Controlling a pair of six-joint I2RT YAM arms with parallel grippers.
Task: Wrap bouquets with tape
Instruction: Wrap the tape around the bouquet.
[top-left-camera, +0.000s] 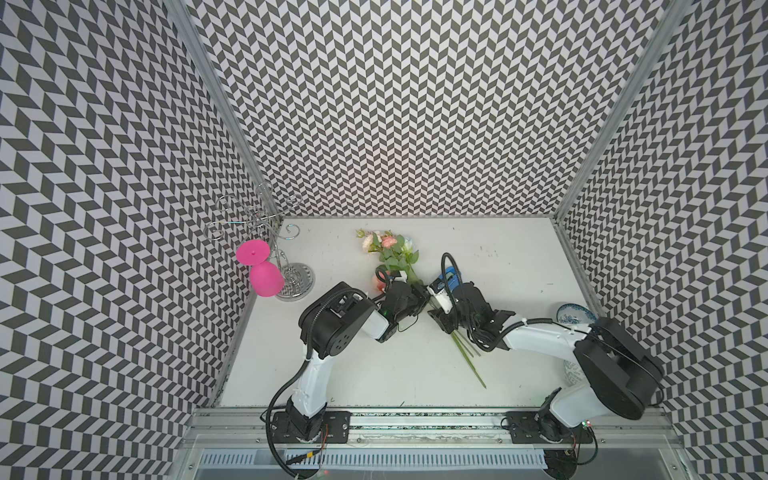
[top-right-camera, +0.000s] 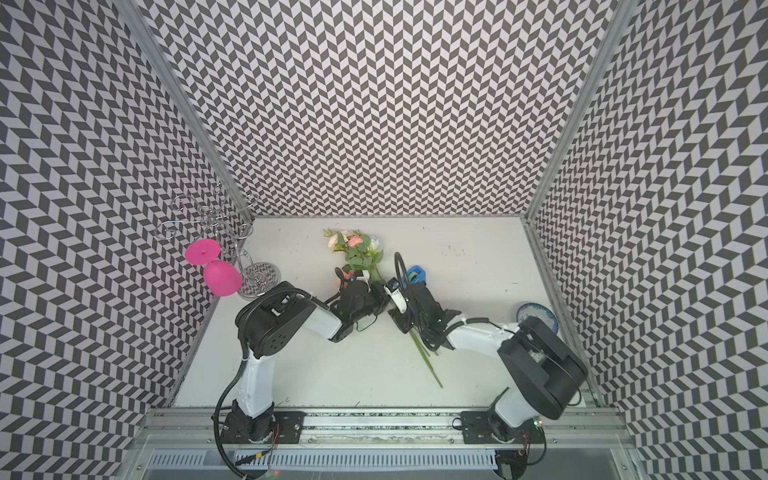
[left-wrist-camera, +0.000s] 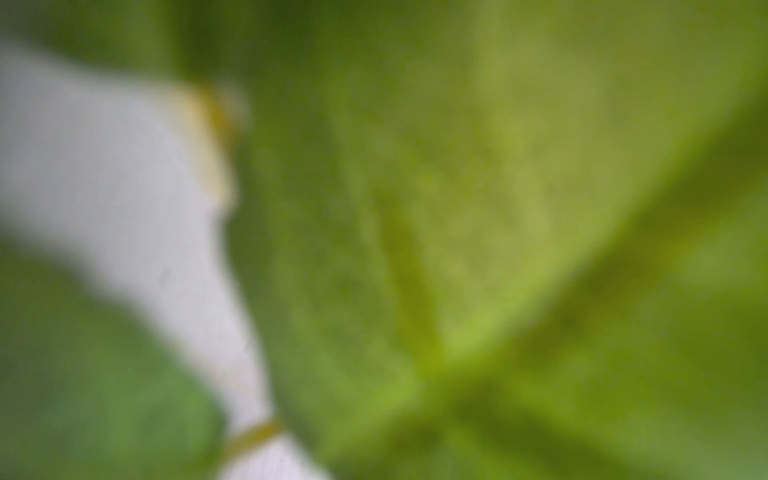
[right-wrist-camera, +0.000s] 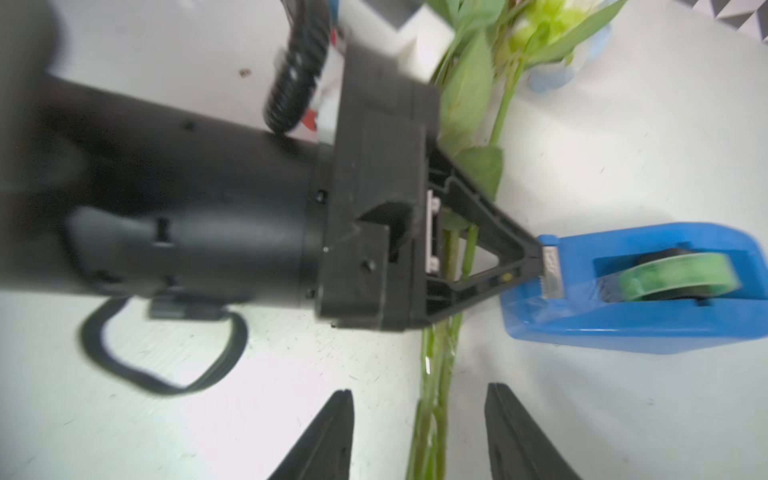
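- Your bouquet (top-left-camera: 392, 259) lies flat on the bench (top-left-camera: 374, 374), mid-width. Its long axis runs on a diagonal, with the blooms toward the back wall and the bare stem ends toward the front right.
- The stem ends stop well short of the front rail (top-left-camera: 415, 415). Bare bench lies between them and the rail, and more lies behind the tape dispenser toward the back right.
- The blue tape dispenser (top-left-camera: 451, 277) stands just beside the stems on their right, half hidden by the arms in both top views.
- Only the right wrist view shows the dispenser whole: the green roll (right-wrist-camera: 677, 276), and the cutter (right-wrist-camera: 552, 270) facing the stems.
- The left pincer (right-wrist-camera: 534, 257) is clenched, its tips right at that cutter. You cannot tell whether a tape end sits between them. The stems pass behind its fingers.
- The right pincer (right-wrist-camera: 419, 390) is released. Its fingers straddle the stems without touching them.
- The left wrist view gives you only a blurred green leaf (left-wrist-camera: 457, 208) close to the lens.
- Mind the edges: a pink goblet (top-left-camera: 266, 282) hangs on a wire rack (top-left-camera: 297, 282) in the back-left corner, and a plate (top-left-camera: 575, 313) sits at the right edge.
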